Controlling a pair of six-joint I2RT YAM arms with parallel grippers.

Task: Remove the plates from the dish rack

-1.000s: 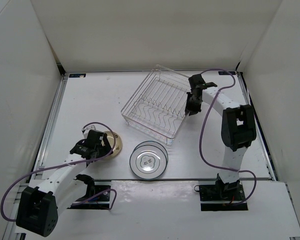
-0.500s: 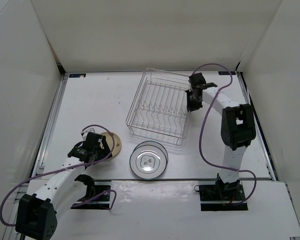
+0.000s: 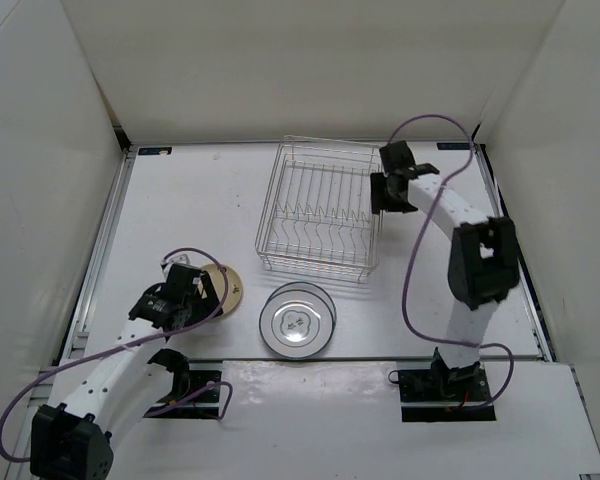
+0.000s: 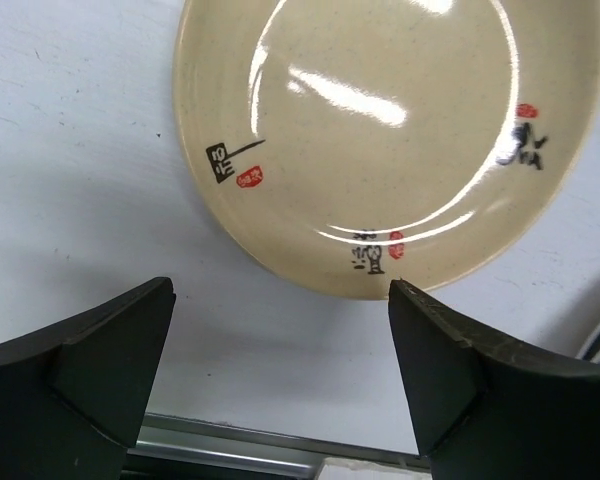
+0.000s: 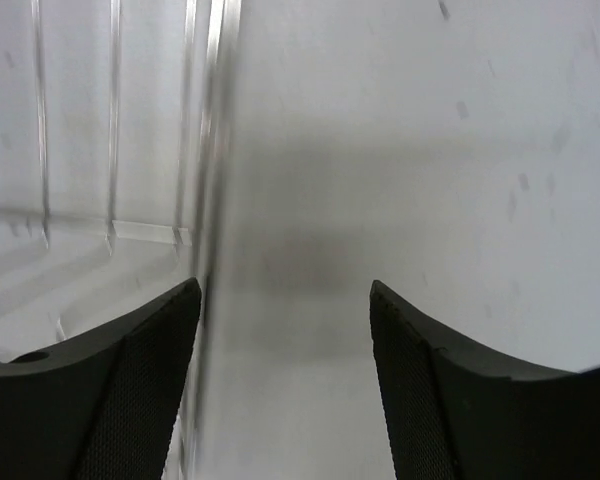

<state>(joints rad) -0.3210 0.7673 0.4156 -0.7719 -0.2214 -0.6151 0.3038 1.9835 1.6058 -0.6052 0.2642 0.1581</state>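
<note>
Bright light, glare on tan plate (image 4: 380, 150), blurred dish rack (image 5: 212, 150).

Blurred dish rack (image 5: 216, 120); cropped tan plate (image 4: 380, 140).

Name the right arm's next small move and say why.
Probably lift the right end effector clear of the dish rack: it is open at the rack's right edge, the dividers stand empty, and the plates lie on the table.
</note>
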